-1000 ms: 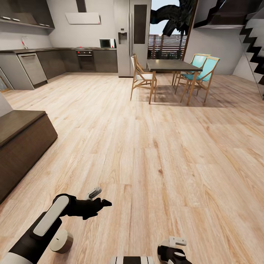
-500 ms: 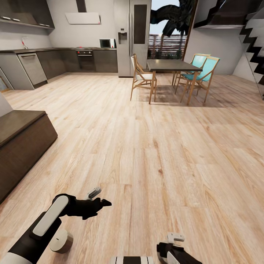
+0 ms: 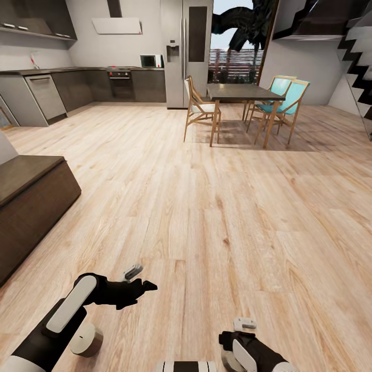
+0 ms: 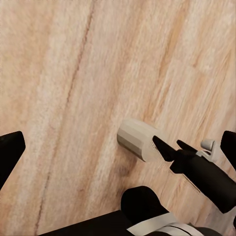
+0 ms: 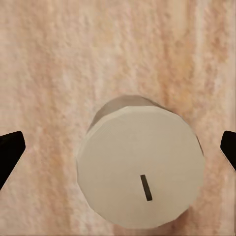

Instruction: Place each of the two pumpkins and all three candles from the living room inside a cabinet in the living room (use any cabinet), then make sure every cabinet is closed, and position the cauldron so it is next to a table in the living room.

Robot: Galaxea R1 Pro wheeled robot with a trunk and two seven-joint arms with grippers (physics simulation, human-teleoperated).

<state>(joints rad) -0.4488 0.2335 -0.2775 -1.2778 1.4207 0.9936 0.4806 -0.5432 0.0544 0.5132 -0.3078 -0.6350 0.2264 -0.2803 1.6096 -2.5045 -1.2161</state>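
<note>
Pale wood floor [image 3: 222,206] runs from our base to the far kitchen and the dining table [image 3: 243,93] with its chairs, and the end of the dark brown cabinet [image 3: 31,201] sits at the near left. Our right gripper [image 5: 118,147] hangs straight above a candle [image 5: 140,169] standing upright on the boards, wick slot facing up, with the two fingertips spread wide on either side and nothing between them but the candle below. In the head view that claw [image 3: 248,343] is at the near right edge, over the same candle [image 3: 226,358], which barely peeks out beneath it. Our left gripper [image 3: 135,281] reaches forward over bare floor, its fingers parted and empty. We judge the risk to be in the descent: the candle sits slightly off the midline between the fingertips, so one finger could land on its rim and tip or skid it across the smooth boards. Closing too high on so short a puck could also squeeze it out. Another grey-white disc shows under our left forearm; we cannot tell whether it is a candle.
</note>
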